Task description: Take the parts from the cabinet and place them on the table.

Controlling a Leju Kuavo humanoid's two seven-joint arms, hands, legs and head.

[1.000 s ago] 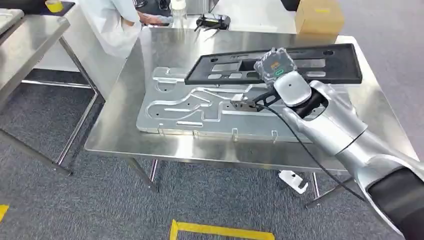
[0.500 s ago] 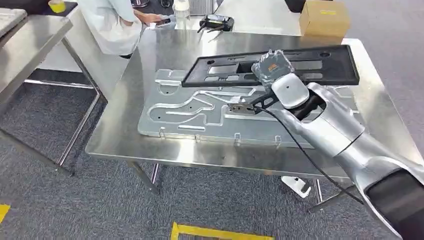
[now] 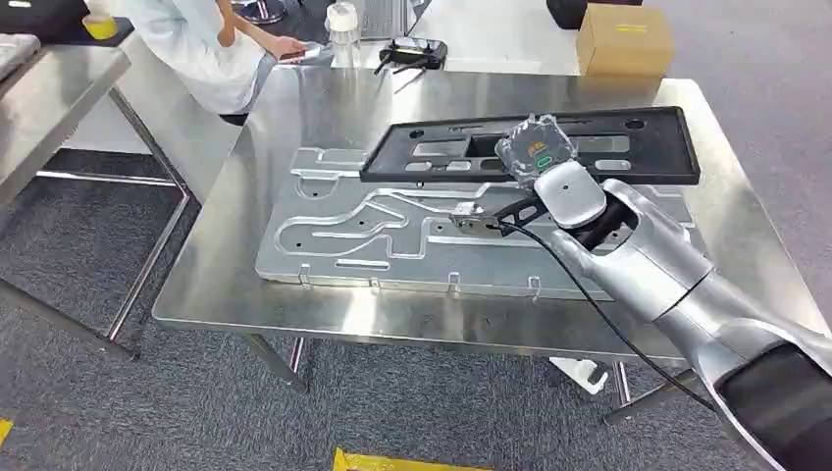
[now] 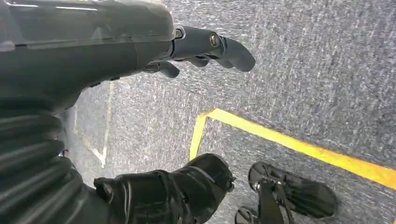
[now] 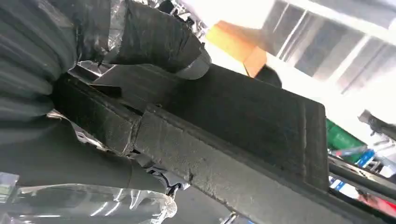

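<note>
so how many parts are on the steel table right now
2. The silver metal plate lies flat on the table. The black frame sits across the plate's far edge, gripped by the right hand. More could be hidden beneath.

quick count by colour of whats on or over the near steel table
Black: 1, the long black plastic frame panel with cutouts, held in the right hand
Silver: 1, the large silver stamped metal plate lying flat on the steel table
Total: 2
</note>
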